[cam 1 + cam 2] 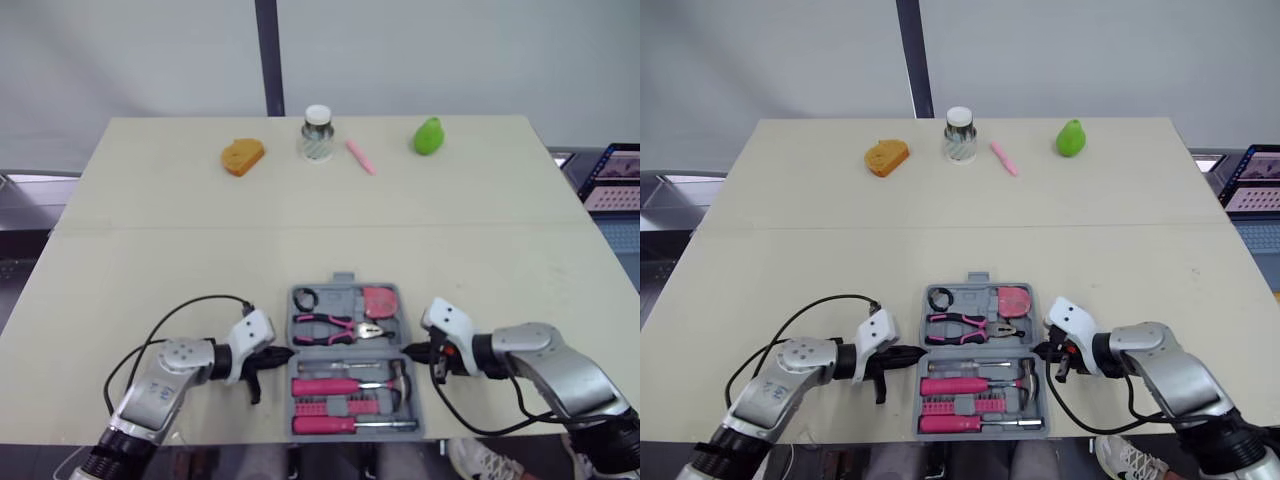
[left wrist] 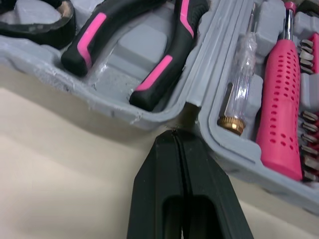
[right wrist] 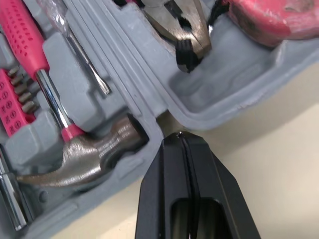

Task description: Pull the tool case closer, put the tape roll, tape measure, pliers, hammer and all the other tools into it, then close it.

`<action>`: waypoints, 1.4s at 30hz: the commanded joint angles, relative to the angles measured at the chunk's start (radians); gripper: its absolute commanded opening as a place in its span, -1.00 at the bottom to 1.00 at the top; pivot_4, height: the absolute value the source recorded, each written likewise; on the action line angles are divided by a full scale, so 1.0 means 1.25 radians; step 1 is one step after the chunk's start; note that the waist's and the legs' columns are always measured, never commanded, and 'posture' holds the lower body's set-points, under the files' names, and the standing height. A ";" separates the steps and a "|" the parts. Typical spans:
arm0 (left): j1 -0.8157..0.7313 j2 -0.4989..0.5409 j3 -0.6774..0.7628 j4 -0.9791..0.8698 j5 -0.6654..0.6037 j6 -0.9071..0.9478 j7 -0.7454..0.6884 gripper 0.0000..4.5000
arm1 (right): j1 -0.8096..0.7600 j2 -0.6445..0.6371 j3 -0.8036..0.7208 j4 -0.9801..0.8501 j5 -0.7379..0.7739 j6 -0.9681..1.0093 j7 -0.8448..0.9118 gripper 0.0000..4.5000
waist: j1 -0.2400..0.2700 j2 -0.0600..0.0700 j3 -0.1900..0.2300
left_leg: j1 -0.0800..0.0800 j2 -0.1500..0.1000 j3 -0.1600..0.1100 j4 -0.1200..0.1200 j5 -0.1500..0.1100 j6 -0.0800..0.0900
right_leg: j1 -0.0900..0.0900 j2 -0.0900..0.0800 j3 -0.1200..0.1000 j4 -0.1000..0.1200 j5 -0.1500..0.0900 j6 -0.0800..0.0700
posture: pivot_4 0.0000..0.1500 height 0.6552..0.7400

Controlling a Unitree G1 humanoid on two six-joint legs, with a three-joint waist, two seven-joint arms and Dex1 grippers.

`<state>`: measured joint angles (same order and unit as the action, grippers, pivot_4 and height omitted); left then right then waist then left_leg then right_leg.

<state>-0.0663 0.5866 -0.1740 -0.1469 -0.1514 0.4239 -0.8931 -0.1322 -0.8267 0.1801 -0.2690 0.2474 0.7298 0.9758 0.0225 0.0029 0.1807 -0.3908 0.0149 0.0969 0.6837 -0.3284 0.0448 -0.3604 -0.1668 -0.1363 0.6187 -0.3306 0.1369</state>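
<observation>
Table holds open grey tool case, seemingly full, between left gripper and right gripper, both closed.

At 3 o'clock off the table a screen is cut by the edge. The wrist views crop the tape roll and tape measure. What the jar at 12 o'clock holds is too small to tell.

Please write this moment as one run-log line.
tool case open, tools inside | left claw shut at left hinge gap | right claw shut at right hinge gap
</observation>
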 commanded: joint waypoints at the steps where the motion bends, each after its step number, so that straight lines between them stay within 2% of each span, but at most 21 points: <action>1: 0.012 0.031 0.042 0.008 -0.015 -0.009 -0.007 -1.00 | 0.011 -0.023 -0.045 -0.005 0.019 -0.023 0.016 -0.99 | 0.000 0.000 0.000 | 0.000 0.000 0.000 0.000 0.000 0.000 | 0.000 0.000 0.000 0.000 0.000 0.000 | 1.00 -0.06; 4: 0.024 0.059 0.088 0.005 -0.042 -0.019 -0.021 -1.00 | 0.023 -0.036 -0.080 -0.011 0.036 -0.027 0.017 -0.99 | 0.000 0.000 0.000 | 0.000 0.000 0.000 0.000 0.000 0.000 | 0.000 0.000 0.000 0.000 0.000 0.000 | 1.00 -0.06; 8: 0.045 0.093 0.199 -0.030 -0.148 -0.017 -0.077 -1.00 | 0.055 -0.058 -0.157 -0.038 0.082 -0.020 0.023 -0.99 | 0.000 0.000 0.000 | 0.000 0.000 0.000 0.000 0.000 0.000 | 0.000 0.000 0.000 0.000 0.000 0.000 | 1.00 -0.06; 13: 0.106 0.156 0.267 -0.164 -0.271 0.043 -0.154 -1.00 | 0.093 -0.078 -0.266 -0.041 0.144 0.000 0.028 -0.99 | 0.001 0.000 0.000 | 0.000 0.000 -0.001 0.000 0.000 0.000 | 0.001 -0.001 0.000 -0.001 0.000 0.000 | 1.00 -0.06; 16: 0.165 0.182 0.271 -0.261 -0.303 0.050 -0.173 -1.00 | 0.075 -0.091 -0.295 -0.007 0.163 0.002 0.038 -0.99 | -0.001 0.000 0.000 | 0.000 0.000 0.000 0.000 -0.001 0.000 | 0.001 -0.001 0.001 -0.002 0.000 0.000 | 1.00 -0.06; 21: 0.173 0.123 0.146 -0.321 -0.240 -0.033 -0.139 -1.00 | -0.031 -0.080 -0.272 0.081 0.179 0.011 0.050 -0.99 | -0.001 0.002 0.001 | 0.000 0.001 0.000 0.000 0.000 -0.001 | 0.001 0.000 0.001 -0.006 0.000 0.000 | 1.00 -0.06; 27: 0.182 0.057 -0.005 -0.228 -0.109 -0.177 -0.121 -1.00 | -0.142 -0.063 -0.198 0.170 0.197 0.076 0.085 -0.99 | -0.001 0.003 0.001 | 0.000 0.001 0.001 -0.001 0.000 0.000 | 0.000 0.001 0.000 -0.004 0.000 0.000 | 1.00 -0.06; 28: 0.182 0.049 -0.022 -0.208 -0.090 -0.201 -0.117 -1.00 | -0.156 -0.062 -0.190 0.182 0.204 0.096 0.094 -0.77 | 0.000 0.003 0.001 | 0.000 0.000 0.002 -0.001 0.000 0.000 | 0.000 0.001 0.000 -0.004 0.000 0.000 | 1.00 -0.06; 29: 0.184 0.043 -0.034 -0.192 -0.076 -0.222 -0.114 -1.00 | -0.171 -0.059 -0.185 0.193 0.216 0.119 0.100 -0.65 | 0.000 0.002 0.001 | 0.000 0.000 0.002 -0.001 0.000 0.000 | 0.000 0.001 0.000 -0.004 0.000 0.000 | 1.00 -0.06; 32: 0.193 0.033 -0.055 -0.157 -0.049 -0.271 -0.108 -1.00 | -0.215 -0.040 -0.180 0.227 0.246 0.189 0.098 -0.05 | 0.000 0.002 0.001 | 0.000 0.000 0.001 0.000 0.000 0.001 | 0.000 0.000 0.000 -0.005 0.000 0.000 | 1.00 -0.06; 33: 0.196 0.032 -0.059 -0.149 -0.043 -0.284 -0.108 -1.00 | -0.228 -0.034 -0.179 0.237 0.253 0.210 0.094 0.21 | -0.001 0.003 0.001 | 0.000 0.000 0.001 0.000 0.000 0.001 | 0.000 -0.001 0.000 -0.005 0.000 0.000 | 1.00 -0.06; 34: 0.200 0.030 -0.063 -0.138 -0.037 -0.298 -0.107 -1.00 | -0.240 -0.022 -0.180 0.245 0.264 0.232 0.090 0.35 | -0.002 0.003 0.001 | 0.000 0.000 0.001 0.000 0.000 0.001 | 0.000 -0.001 0.000 -0.005 0.000 0.000 | 1.00 -0.06; 35: 0.201 0.030 -0.066 -0.133 -0.034 -0.307 -0.107 -1.00 | -0.247 -0.016 -0.182 0.250 0.272 0.247 0.088 0.63 | -0.002 0.003 0.001 | 0.000 0.001 0.001 0.000 0.000 0.001 | 0.000 -0.001 0.000 -0.005 0.000 0.000 | 1.00 -0.06; 37: 0.201 0.030 -0.075 -0.112 -0.023 -0.333 -0.109 -1.00 | -0.270 0.011 -0.181 0.274 0.279 0.280 0.072 0.96 | -0.002 0.003 0.001 | 0.000 0.001 0.001 0.000 0.000 0.000 | 0.000 -0.002 0.000 -0.005 0.000 0.000 | 1.00 -0.06; 42: 0.194 0.028 -0.084 -0.085 -0.018 -0.353 -0.110 -1.00 | -0.312 0.068 -0.196 0.332 0.290 0.324 0.038 0.96 | -0.003 0.003 0.001 | -0.001 0.001 0.000 0.000 0.000 0.000 | 0.000 -0.002 0.000 -0.005 0.000 0.000 | 1.00 -0.06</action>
<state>0.1723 0.6260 -0.2634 -0.2532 -0.1792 0.0039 -1.0283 -0.5030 -0.7440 -0.0383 0.1347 0.5852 1.1206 1.0345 0.0190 0.0068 0.1824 -0.3920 0.0153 0.0974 0.6833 -0.3287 0.0453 -0.3611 -0.1691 -0.1364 0.6131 -0.3306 0.1367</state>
